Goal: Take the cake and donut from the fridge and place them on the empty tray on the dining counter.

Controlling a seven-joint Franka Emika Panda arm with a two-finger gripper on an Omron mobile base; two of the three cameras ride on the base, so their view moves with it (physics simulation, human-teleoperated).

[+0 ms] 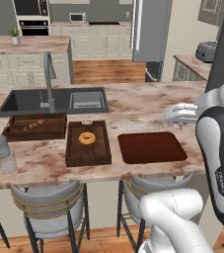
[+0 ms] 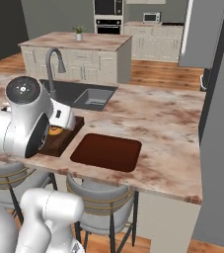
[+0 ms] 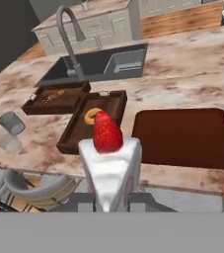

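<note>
A: What is the largest thing here?

B: A long table [image 1: 133,101] with a pinkish-beige marble top runs across the kitchen. A dark sink [image 1: 54,101] with a grey faucet [image 1: 48,79] is set into it on the left. Grey stools [image 1: 49,202] with thin metal legs stand along its near edge. Behind, at the upper right of the left base view, part of a tall grey fridge [image 1: 150,29] shows.

A: What lies on the table?

B: Near the front edge lies the tray [image 1: 151,147], flat, reddish-brown, with rounded corners and nothing on it. Just to its left is a deeper dark-brown boxy tray [image 1: 88,143] holding a pale golden ring donut [image 1: 87,138]. Left again, a second boxy tray [image 1: 35,127] holds a small orange item, too small to tell what. A grey cup and a clear glass sit at the far left, one lying on its side.

A: And the robot?

B: The white arm [image 1: 217,148] rises at the lower right of the left base view, its hand held up in front of the table's near edge.

A: Where is the cake?

B: In the hand view, the cake [image 3: 111,170], a white slice topped with a red berry, stands upright directly at the tool [image 3: 111,200], raised above the table's near edge, close to the flat tray's left end.

A: Is the tool clamped on it?

B: It looks so: the slice sits between the jaws, which appear pressed to its sides, though the slice hides most of them.
</note>
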